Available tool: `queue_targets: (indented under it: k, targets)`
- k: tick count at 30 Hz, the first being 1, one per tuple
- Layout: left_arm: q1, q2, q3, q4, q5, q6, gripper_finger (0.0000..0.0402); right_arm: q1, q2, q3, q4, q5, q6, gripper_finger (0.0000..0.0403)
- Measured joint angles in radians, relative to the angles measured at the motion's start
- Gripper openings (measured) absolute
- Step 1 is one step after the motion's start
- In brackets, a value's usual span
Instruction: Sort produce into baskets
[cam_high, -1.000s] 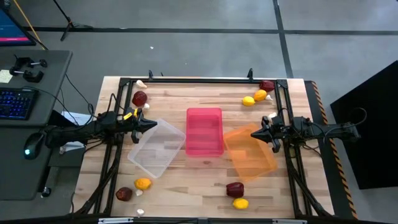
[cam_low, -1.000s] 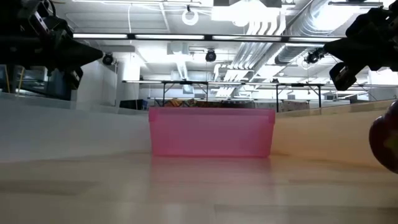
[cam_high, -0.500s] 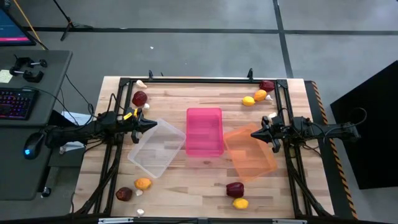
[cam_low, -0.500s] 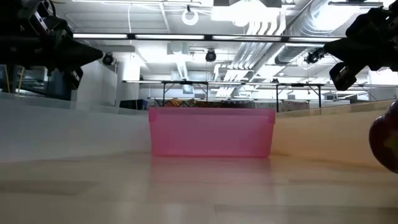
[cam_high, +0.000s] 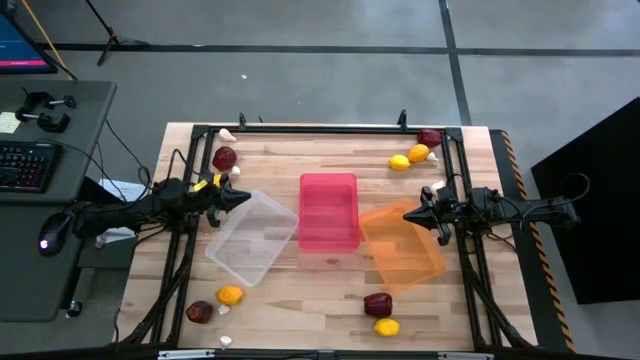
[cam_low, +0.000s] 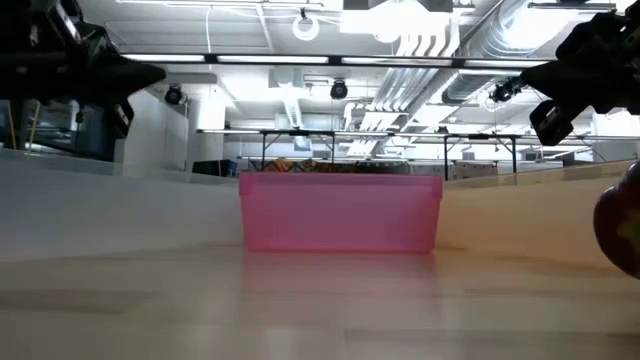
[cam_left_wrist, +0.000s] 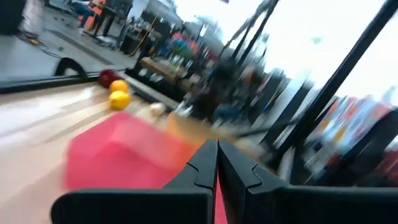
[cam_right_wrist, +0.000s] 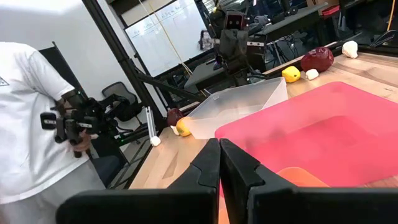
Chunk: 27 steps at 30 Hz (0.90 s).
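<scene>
Produce (cam_high: 224, 158) lies scattered on the tabletop (cam_high: 280, 300) around three baskets (cam_high: 329, 210); left tool (cam_high: 244, 198) and right tool (cam_high: 408, 214) both pressed together, empty.

High view: overhead, slanting down, whole table. Low view: table-top level, facing room. Wrist views: forward past own fingers. All share red-pink bin (cam_high: 329, 210).

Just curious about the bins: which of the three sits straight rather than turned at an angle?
The red-pink bin in the middle; the clear bin and orange bin beside it lie skewed.
</scene>
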Motion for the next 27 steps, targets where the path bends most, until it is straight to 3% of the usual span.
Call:
queue_targets:
  k: [4,7,9,13,16,18,22,27]
  targets:
    - [0.000,0.002,0.000,0.147,-0.048,-0.163,0.0000,0.000,0.000,0.000,0.000,0.000,0.000,0.0000]
    - [0.000,0.025,0.000,0.311,-0.220,-0.235,0.0000,0.000,0.000,0.000,0.000,0.000,0.000,0.0000]
    - [0.000,0.072,0.028,0.350,-0.312,-0.220,0.0000,0.000,0.000,0.000,0.000,0.000,0.000,0.0000]
    - [0.002,0.266,0.196,0.269,-0.374,-0.060,0.0001,0.000,0.000,0.000,0.000,0.000,0.000,0.0000]
    - [0.028,0.469,0.400,0.020,-0.419,0.088,0.0010,0.000,0.000,0.000,0.000,0.000,0.000,0.0000]
    - [0.066,0.594,0.571,-0.260,-0.474,0.105,0.0025,0.000,0.000,0.000,0.000,0.000,0.000,0.0000]
    - [0.172,0.826,0.898,-0.852,-0.486,0.097,0.0074,0.000,0.000,0.000,0.000,0.000,0.000,0.0000]
    - [0.319,1.052,1.091,-1.296,-0.430,0.064,0.0155,0.000,0.000,0.000,0.000,0.000,0.000,0.0000]
